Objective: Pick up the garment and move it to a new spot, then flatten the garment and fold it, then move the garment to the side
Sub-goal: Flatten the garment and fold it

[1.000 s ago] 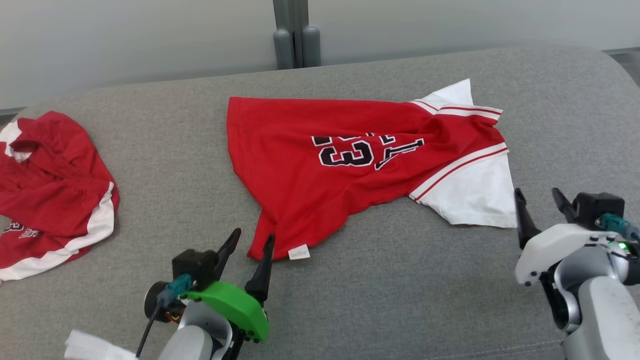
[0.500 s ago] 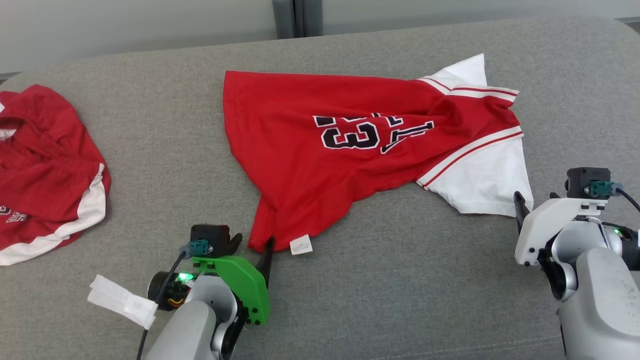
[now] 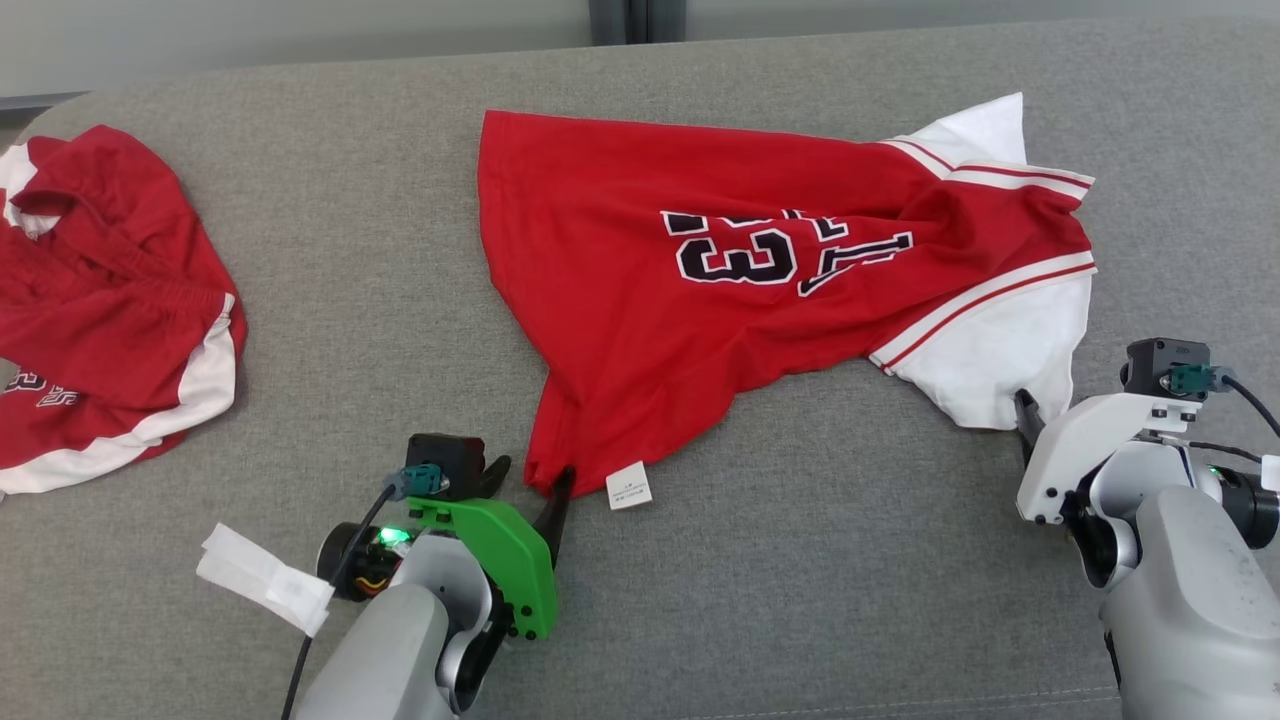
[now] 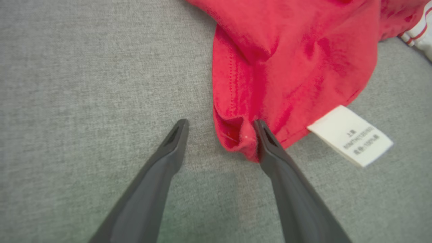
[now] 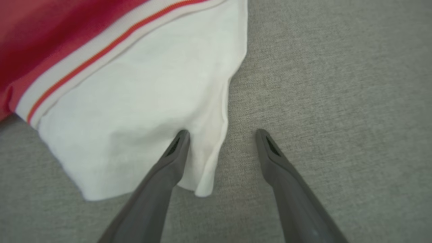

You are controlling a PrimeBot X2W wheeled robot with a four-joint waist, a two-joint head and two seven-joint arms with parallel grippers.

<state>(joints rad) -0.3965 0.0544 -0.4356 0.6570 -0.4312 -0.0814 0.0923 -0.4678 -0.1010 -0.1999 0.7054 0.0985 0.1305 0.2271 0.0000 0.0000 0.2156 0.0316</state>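
The garment (image 3: 750,300) is a red jersey with dark numerals and white sleeves, spread on the grey cushion. My left gripper (image 3: 532,472) is open at its near hem corner. In the left wrist view the left gripper (image 4: 220,125) straddles that bunched red corner (image 4: 236,135), the right finger touching the cloth, beside a white label (image 4: 351,135). My right gripper (image 3: 1050,405) is open at the near white sleeve. In the right wrist view the right gripper (image 5: 222,132) straddles the sleeve's edge (image 5: 135,101), with the left finger resting on the white cloth.
A second red and white garment (image 3: 100,300) lies crumpled at the far left of the grey cushion (image 3: 350,250). Bare cushion runs along the front between my arms. A wall rises behind the cushion's back edge.
The head camera has shifted. Both grippers have tipped down and forward onto the garment, the left to the hem corner and the right to the white sleeve. Both stay open.
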